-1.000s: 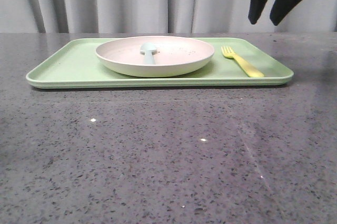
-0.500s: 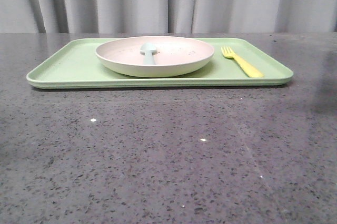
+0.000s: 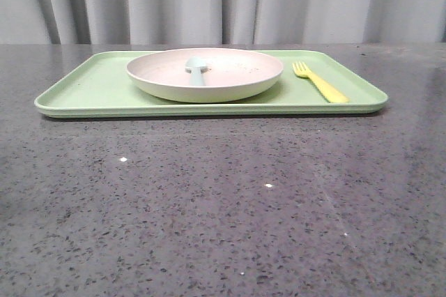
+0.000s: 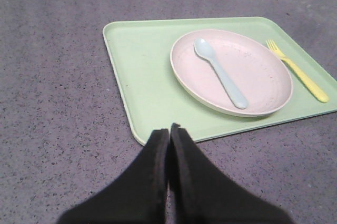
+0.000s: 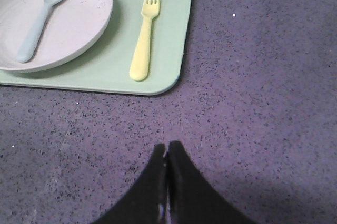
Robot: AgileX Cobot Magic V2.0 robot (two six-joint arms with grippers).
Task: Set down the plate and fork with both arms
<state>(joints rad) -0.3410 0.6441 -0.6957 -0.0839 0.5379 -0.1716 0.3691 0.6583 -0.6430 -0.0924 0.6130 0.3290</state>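
Note:
The pinkish-cream plate [image 3: 209, 72] sits on the light-green tray [image 3: 90, 91], with a pale blue spoon [image 3: 196, 70] lying in it. The yellow fork [image 3: 320, 82] lies on the tray right of the plate. Both also show in the left wrist view, plate [image 4: 258, 77] and fork [image 4: 297, 71], and in the right wrist view, plate [image 5: 73, 19] and fork [image 5: 143, 37]. My left gripper [image 4: 169, 129] is shut and empty, above the table near the tray's front left corner. My right gripper [image 5: 167, 148] is shut and empty, over bare table near the tray's front right corner. Neither gripper shows in the front view.
The tray [image 4: 142, 77] lies on a dark speckled stone table [image 3: 223, 199]. Grey curtains [image 3: 223, 1] hang behind the table's far edge. The spoon [image 4: 221, 74] lies diagonally across the plate.
My right gripper, open at the top right of the front view a second ago, has moved up and right out of that view. Plate, fork and tray have not moved.

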